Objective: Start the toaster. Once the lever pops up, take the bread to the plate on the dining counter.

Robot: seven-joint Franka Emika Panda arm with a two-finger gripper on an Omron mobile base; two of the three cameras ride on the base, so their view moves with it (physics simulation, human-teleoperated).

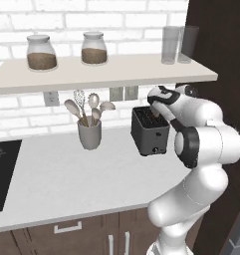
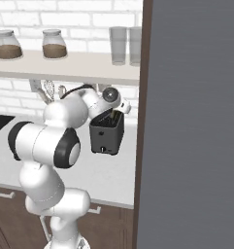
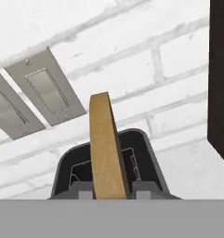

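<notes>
Directly between the jaws of the gripper [image 3: 108, 197], which stand narrowly parted and appear closed on its edge, the bread [image 3: 106, 148] rises upright from the toaster [image 3: 108, 160], seemingly so it lifts straight out of the slot. It is a thin, tan-brown slice seen edge-on.

There are two jars [image 1: 41, 52], two glasses [image 1: 170, 44], one toaster [image 1: 150, 131], one bread [image 3: 105, 148] slice and one utensil cup [image 1: 89, 134].
</notes>
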